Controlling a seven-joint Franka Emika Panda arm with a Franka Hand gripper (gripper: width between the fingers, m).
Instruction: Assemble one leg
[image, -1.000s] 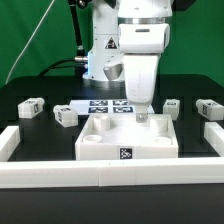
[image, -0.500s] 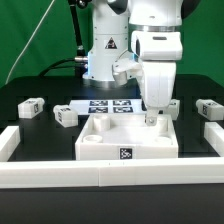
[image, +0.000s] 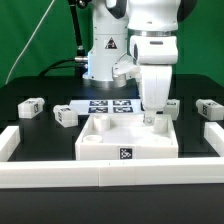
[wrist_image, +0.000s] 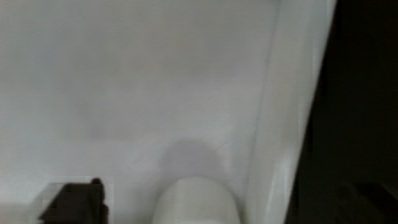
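My gripper (image: 153, 119) hangs low over the far right corner of the large white tray-like piece (image: 105, 148). Its fingers are spread, with one dark finger (wrist_image: 75, 200) over the piece's white surface (wrist_image: 143, 90). The piece's edge (wrist_image: 302, 100) runs between the jaws, and the other finger is lost against the dark table. A white rounded shape (wrist_image: 199, 202) sits between the jaws; I cannot tell what it is. Small white tagged legs lie on the table: two on the exterior view's left (image: 30, 105) (image: 65, 115) and two on its right (image: 173, 106) (image: 208, 107).
The marker board (image: 110, 105) lies behind the tray-like piece. White barrier bars run along the front (image: 110, 176), the exterior view's left (image: 8, 140) and its right (image: 214, 135). The arm's base (image: 105, 55) stands at the back.
My gripper has moved toward the exterior view's right and slightly down, to the tray-like piece's far right corner. The piece and the legs have not moved.
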